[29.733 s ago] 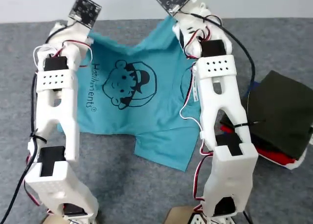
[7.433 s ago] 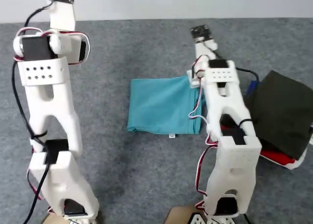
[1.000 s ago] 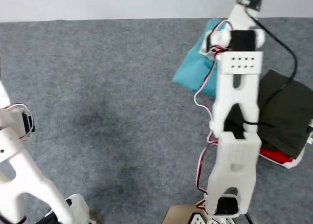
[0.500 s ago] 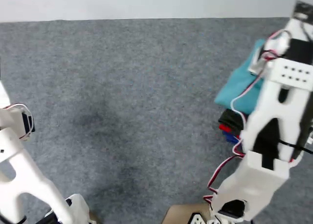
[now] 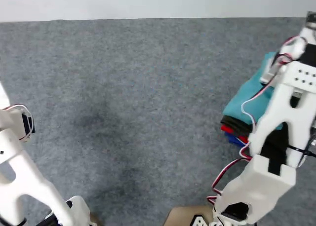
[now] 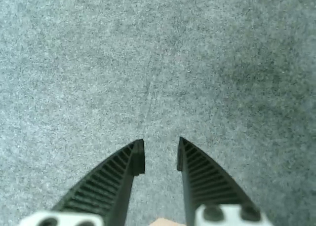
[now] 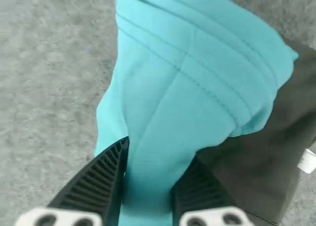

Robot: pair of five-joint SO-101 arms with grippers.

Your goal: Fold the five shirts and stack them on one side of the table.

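Note:
The folded teal shirt (image 5: 249, 98) lies over the stack of folded shirts (image 5: 236, 131) at the table's right side, where dark, red and blue layers show beneath it. In the right wrist view my right gripper (image 7: 148, 179) is shut on a fold of the teal shirt (image 7: 197, 88), with the dark shirt (image 7: 261, 152) under it. The right arm (image 5: 281, 117) stands over the stack in the high view. My left gripper (image 6: 160, 157) is open above bare grey carpet with nothing between its fingers. The left arm (image 5: 19, 162) stands at the near left edge.
Grey carpet (image 5: 128, 97) covers the whole table, with wide free room in the middle and left. A pale wall (image 5: 148, 4) runs along the far edge.
The right arm has carried the teal shirt from the far middle rightward and down onto the stack. The left arm has drawn back to the near left edge.

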